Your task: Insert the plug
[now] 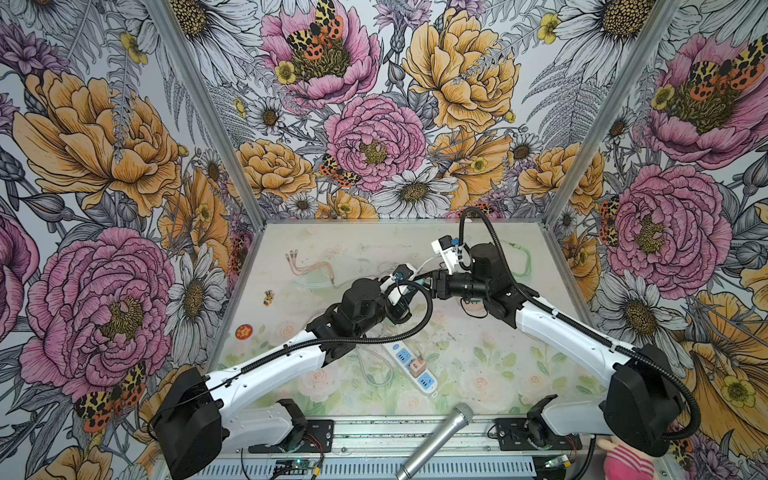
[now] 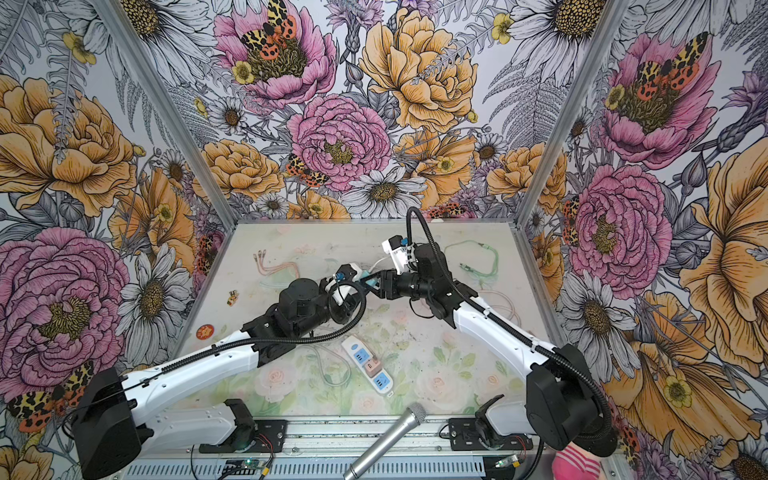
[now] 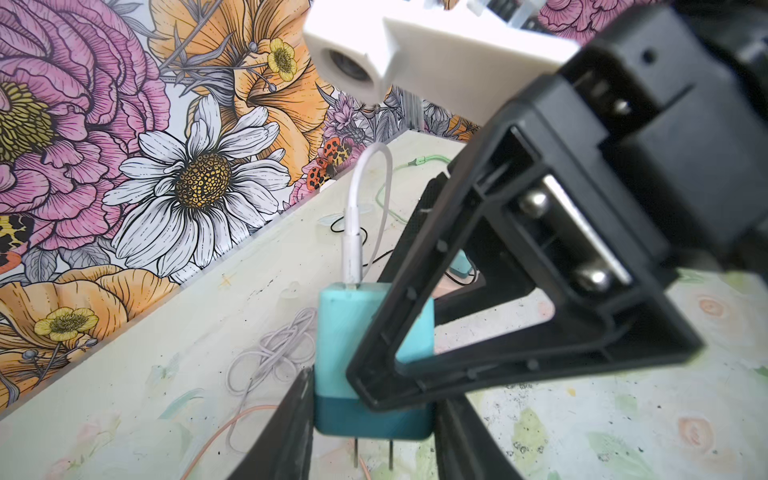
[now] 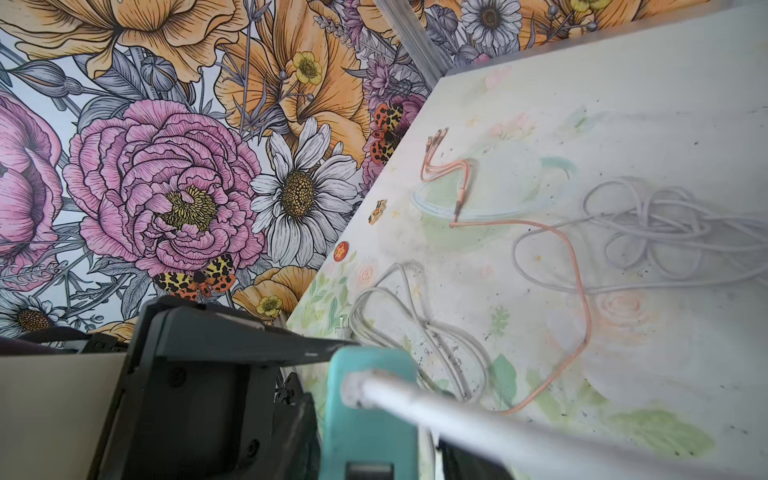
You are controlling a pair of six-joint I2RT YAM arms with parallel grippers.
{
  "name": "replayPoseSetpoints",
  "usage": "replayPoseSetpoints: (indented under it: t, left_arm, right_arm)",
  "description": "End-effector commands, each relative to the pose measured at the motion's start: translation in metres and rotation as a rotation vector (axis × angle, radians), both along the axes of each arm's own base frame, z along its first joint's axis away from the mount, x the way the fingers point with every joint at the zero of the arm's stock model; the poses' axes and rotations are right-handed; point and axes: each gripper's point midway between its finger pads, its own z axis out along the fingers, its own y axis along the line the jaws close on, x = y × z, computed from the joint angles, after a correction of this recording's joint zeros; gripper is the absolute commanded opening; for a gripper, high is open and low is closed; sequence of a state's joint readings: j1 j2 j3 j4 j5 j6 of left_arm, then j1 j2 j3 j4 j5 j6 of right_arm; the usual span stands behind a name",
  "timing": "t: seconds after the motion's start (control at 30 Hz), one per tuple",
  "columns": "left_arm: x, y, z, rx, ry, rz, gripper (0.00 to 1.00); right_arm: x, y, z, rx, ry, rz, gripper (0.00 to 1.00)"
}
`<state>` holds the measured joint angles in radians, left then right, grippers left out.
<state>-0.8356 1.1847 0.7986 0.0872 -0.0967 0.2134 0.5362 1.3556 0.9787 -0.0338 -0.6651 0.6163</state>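
Above the middle of the bench [image 1: 519, 386], my left claw [image 3: 376, 415] pinches the teal plug [image 3: 353, 332] part-open, prongs pointing down, my right claw [image 2: 371, 281] straddles it, gripping or not I cannot tell, and the slanting power strip [image 1: 411, 365] lies lower, toward my bases, nearer my left arm [image 1: 270, 361].
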Motion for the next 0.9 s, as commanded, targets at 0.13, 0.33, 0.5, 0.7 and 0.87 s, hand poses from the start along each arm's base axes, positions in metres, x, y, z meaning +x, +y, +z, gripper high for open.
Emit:
replayPoseSetpoints:
  t: [0.13,0.33,0.5,0.7,0.87]
  left_arm:
    - [0.005,0.002,0.057,-0.137,-0.132,0.02,0.04]
    - [0.003,0.003,0.061,-0.146,-0.152,0.019,0.05]
    - [-0.001,0.0,0.057,-0.143,-0.145,-0.009,0.33]
    - [-0.003,0.016,0.055,-0.129,-0.109,0.047,0.57]
    - [-0.004,0.043,0.045,-0.073,-0.029,0.11,0.64]
  right_arm:
    - [-0.027,-0.002,0.01,0.012,0.011,0.079,0.34]
    - [-0.03,-0.005,-0.011,-0.06,0.045,0.079,0.09]
    - [-0.027,-0.006,-0.012,-0.072,0.026,0.076,0.0]
    - [-0.011,-0.024,-0.004,-0.139,-0.021,0.011,0.0]
    - [-0.009,-0.041,0.016,-0.143,-0.055,-0.045,0.0]
